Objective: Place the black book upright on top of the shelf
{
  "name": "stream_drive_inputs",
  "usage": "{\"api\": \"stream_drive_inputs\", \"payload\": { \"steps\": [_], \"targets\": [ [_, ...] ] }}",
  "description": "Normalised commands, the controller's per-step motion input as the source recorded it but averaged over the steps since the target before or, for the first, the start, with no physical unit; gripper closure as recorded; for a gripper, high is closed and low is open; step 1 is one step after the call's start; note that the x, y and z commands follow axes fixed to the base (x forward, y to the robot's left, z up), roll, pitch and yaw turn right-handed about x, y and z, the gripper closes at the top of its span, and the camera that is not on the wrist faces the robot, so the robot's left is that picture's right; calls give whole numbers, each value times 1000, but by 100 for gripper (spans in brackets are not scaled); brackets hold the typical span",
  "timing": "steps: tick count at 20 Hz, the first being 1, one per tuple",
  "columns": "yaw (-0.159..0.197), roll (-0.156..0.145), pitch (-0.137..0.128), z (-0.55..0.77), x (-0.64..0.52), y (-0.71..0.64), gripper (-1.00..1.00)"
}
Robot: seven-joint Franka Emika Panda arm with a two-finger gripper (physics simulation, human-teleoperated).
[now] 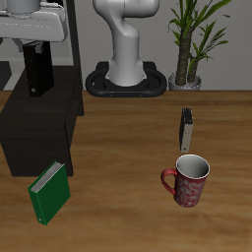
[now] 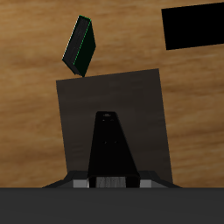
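Observation:
My gripper (image 1: 37,51) is shut on the black book (image 1: 38,73) and holds it upright by its top edge. The book's white page edges show near its lower end. It hangs over the back part of the top of the shelf (image 1: 30,133), a large low black box. Whether the book's lower end touches the shelf top, I cannot tell. In the wrist view the black book (image 2: 109,144) runs out from between the fingers (image 2: 81,183) over the shelf's dark top (image 2: 79,105).
A green book (image 1: 49,192) leans on the table before the shelf, and it also shows in the wrist view (image 2: 80,45). A thin dark book (image 1: 186,128) stands behind a red mug (image 1: 187,181). The robot base (image 1: 128,74) and a potted plant (image 1: 189,44) are at the back.

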Motion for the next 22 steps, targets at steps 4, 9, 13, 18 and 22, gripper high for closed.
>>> {"api": "stream_drive_inputs", "payload": {
  "steps": [4,9,13,18,22],
  "targets": [
    [-40,-34,51,-147,13,-31,100],
    [-29,-48,48,-160,30,-55,-100],
    [-20,-6,23,-128,-2,-40,-100],
    [-6,-9,1,-21,-10,-77,-100],
    [4,-1,-9,54,-24,26,-100]
  ]
}}
